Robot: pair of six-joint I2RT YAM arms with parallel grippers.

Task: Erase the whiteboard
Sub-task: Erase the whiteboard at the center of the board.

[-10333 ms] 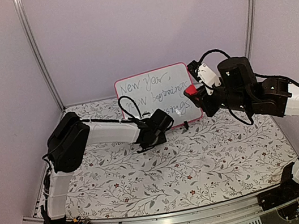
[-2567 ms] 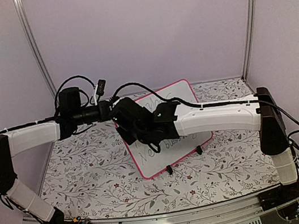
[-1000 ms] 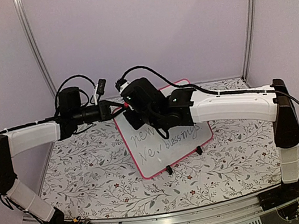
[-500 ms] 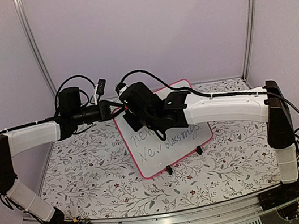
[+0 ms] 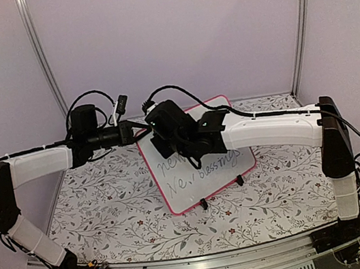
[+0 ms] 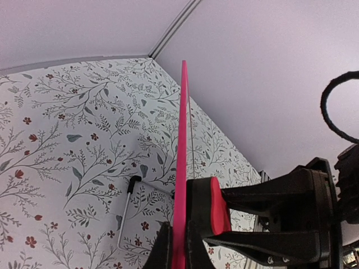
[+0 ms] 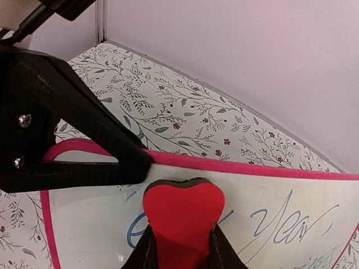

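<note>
The whiteboard [image 5: 199,188], white with a pink rim, stands tilted on the floral table with dark handwriting [image 5: 203,170] on its lower face. My left gripper [image 5: 140,133] is shut on the board's top-left rim. In the left wrist view the rim [image 6: 183,134] runs edge-on between the left gripper's [image 6: 178,245] fingers. My right gripper [image 7: 182,246] is shut on a red eraser [image 7: 182,216]. The eraser's dark felt presses on the whiteboard [image 7: 280,188] just under the top rim, beside the left gripper's fingers [image 7: 73,151]. The eraser [image 6: 216,207] touches the board's face.
Black clip feet [image 5: 204,204] hold the board's lower edge on the floral table cover [image 5: 112,222]. A thin wire stand [image 6: 126,207] lies behind the board. Pale walls and metal posts [image 5: 40,61] close in the back and sides.
The right gripper with the eraser has shifted far to the left and down near the board's top-left corner. The left arm and the board have moved too.
</note>
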